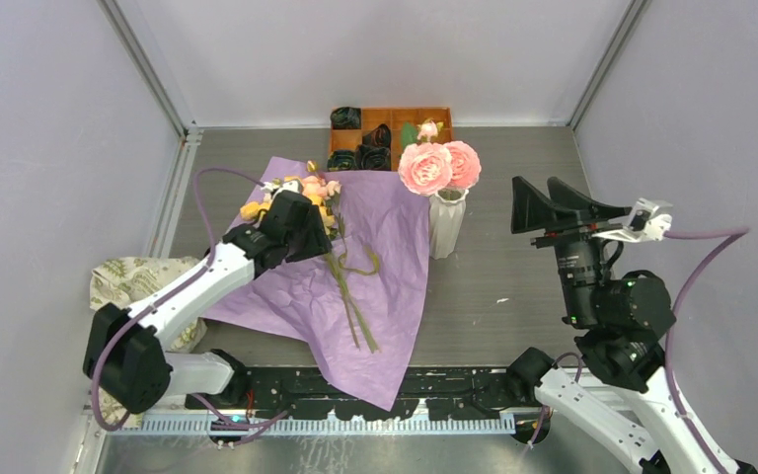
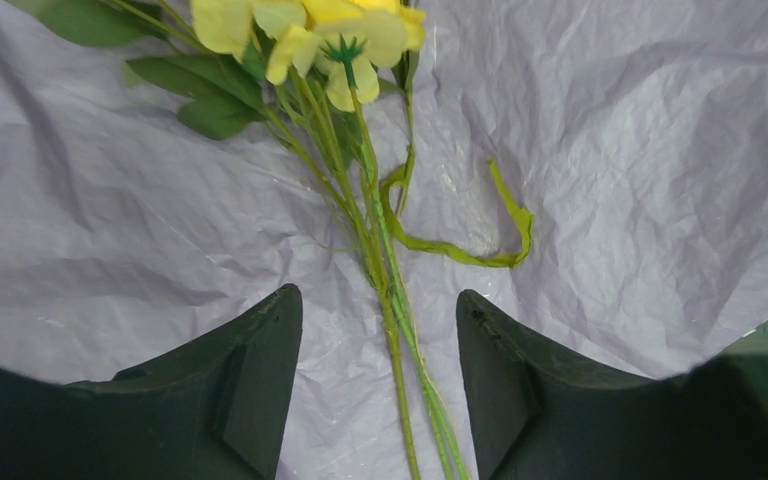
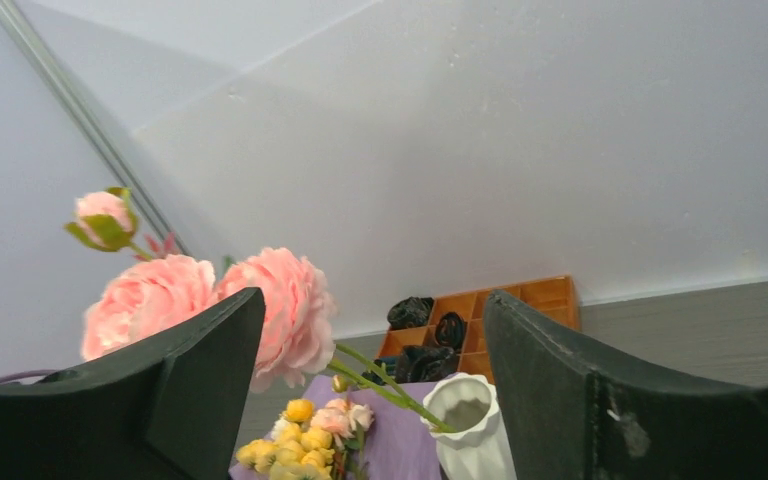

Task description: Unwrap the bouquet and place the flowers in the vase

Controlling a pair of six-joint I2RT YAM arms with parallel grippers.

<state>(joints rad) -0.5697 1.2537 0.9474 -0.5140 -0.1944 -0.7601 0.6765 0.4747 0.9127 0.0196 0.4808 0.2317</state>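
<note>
The bouquet's purple paper (image 1: pixel 395 276) (image 2: pixel 110 220) lies spread flat on the table. On it rest flowers (image 1: pixel 343 272) with green stems (image 2: pixel 385 270) and yellow heads (image 2: pixel 310 30); a loose green tie (image 2: pixel 460 255) curls beside them. My left gripper (image 1: pixel 296 222) (image 2: pixel 378 292) hovers open over the stems, one finger on each side, touching neither. The white ribbed vase (image 1: pixel 446 225) (image 3: pixel 470 425) stands upright at the paper's right edge and holds two pink roses (image 1: pixel 439 166) (image 3: pixel 260 310) and a bud. My right gripper (image 1: pixel 536 197) (image 3: pixel 372 294) hangs open and empty in the air, right of the vase.
An orange compartment tray (image 1: pixel 424 118) with dark fabric coils (image 1: pixel 373 148) sits against the back wall behind the vase. A beige leaf-print cloth (image 1: pixel 128 276) lies at the left edge beside the left arm. Grey walls close in three sides.
</note>
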